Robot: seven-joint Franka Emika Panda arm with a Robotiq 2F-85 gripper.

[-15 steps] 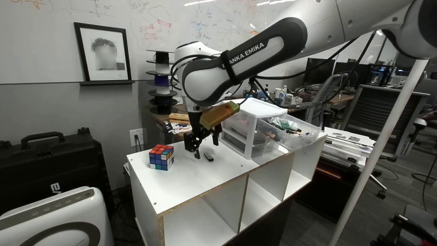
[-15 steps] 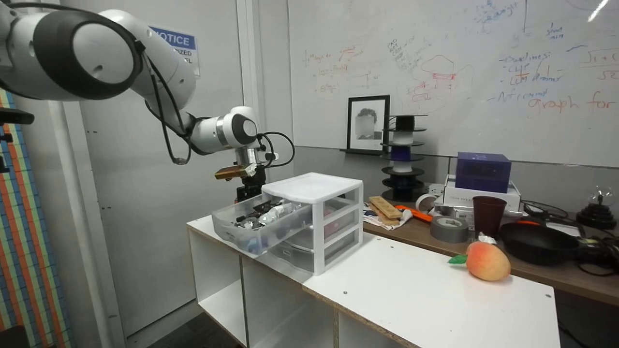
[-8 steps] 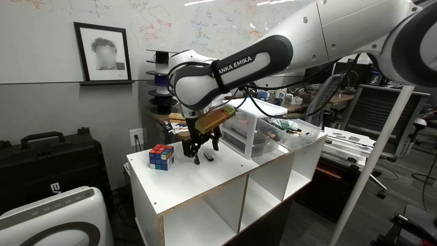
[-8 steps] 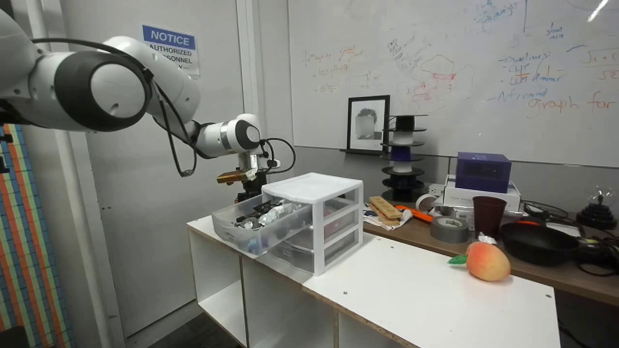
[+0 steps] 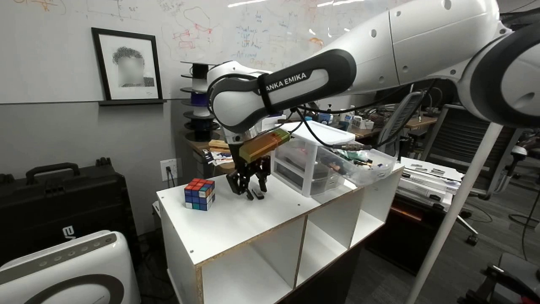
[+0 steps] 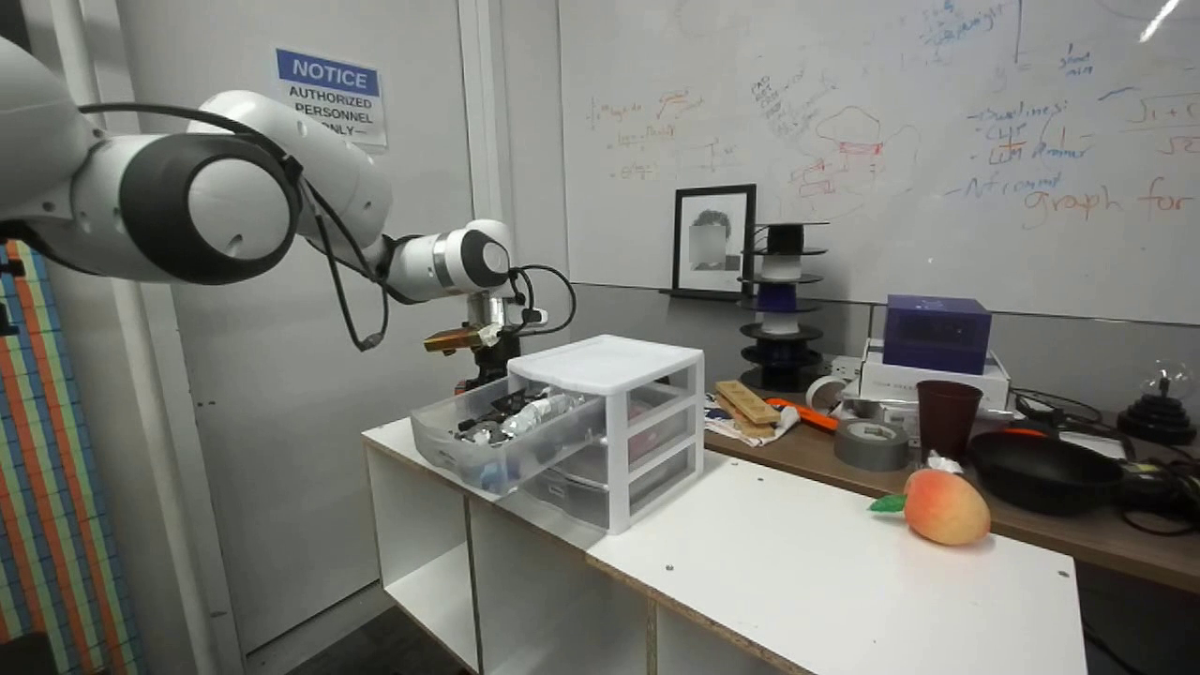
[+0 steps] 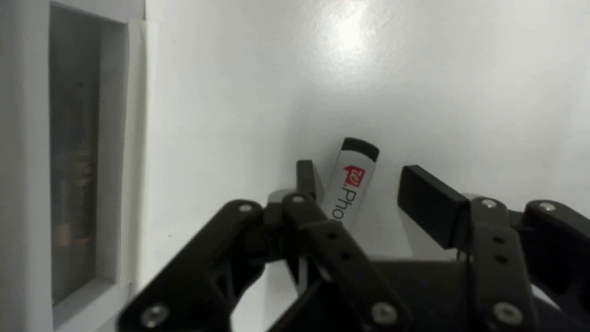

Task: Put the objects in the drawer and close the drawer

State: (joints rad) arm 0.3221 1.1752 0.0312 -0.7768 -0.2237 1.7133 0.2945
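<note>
On the counter (image 5: 236, 230) I've got the drawer (image 6: 553, 442) hanging open. My gripper (image 5: 256, 193) is right down low, jaws spread, with the cube (image 5: 199, 194) near it. Wrist view has the stick (image 7: 348, 189) lying flat on the counter between the jaws, closer to one of them. In an exterior view the jaws look closer together than half a second ago. Stick's whitish, black end, red logo, dark lettering, rest hidden behind my gripper.
</note>
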